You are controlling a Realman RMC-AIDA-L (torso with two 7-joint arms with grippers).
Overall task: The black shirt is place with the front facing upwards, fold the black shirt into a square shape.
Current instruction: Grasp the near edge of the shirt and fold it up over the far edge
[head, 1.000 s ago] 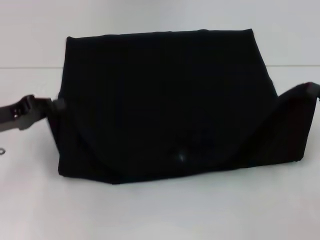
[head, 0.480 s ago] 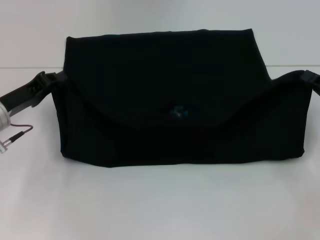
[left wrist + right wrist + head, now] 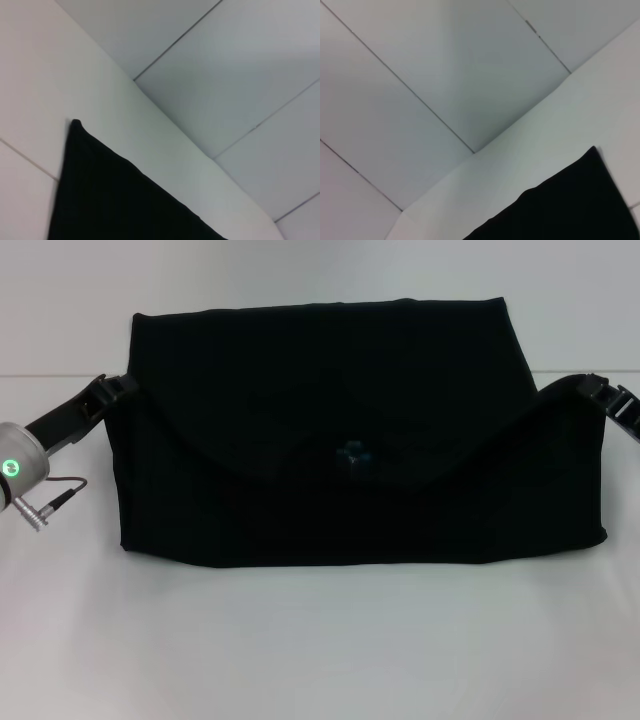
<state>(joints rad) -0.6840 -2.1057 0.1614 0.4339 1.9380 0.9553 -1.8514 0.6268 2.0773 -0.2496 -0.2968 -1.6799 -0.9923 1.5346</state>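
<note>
While stretched across the white table [image 3: 320, 650] in the head view, seen partly folded: the black shirt [image 3: 330, 400], its near portion lifted at both ends and sagging in a shallow curve through the middle. Small bluish mark [image 3: 353, 455] visible on the dark cloth close to the centre of that sagging edge. Lower fold resting flat on the tabletop, far edge lying straight and level against the pale backdrop.

At the shirt's left corner, raised off the table: the left gripper [image 3: 118, 388], fingers pressed together on the cloth, pinching the black shirt. Behind it, running off the frame's edge, a silver wrist section with a lit green indicator [image 3: 10, 466] and a thin cable [image 3: 55, 498] looping beneath.

At the opposite corner, likewise lifted: the right gripper [image 3: 592, 388], fingers closed on the black shirt's fabric, arm mostly out of frame.

From the left wrist view, only a pointed corner of black cloth [image 3: 110, 195] against white panels; no fingers shown. From the right wrist view, much the same: a dark corner [image 3: 570, 205] over the pale surface, seams of the wall panels crossing behind.
</note>
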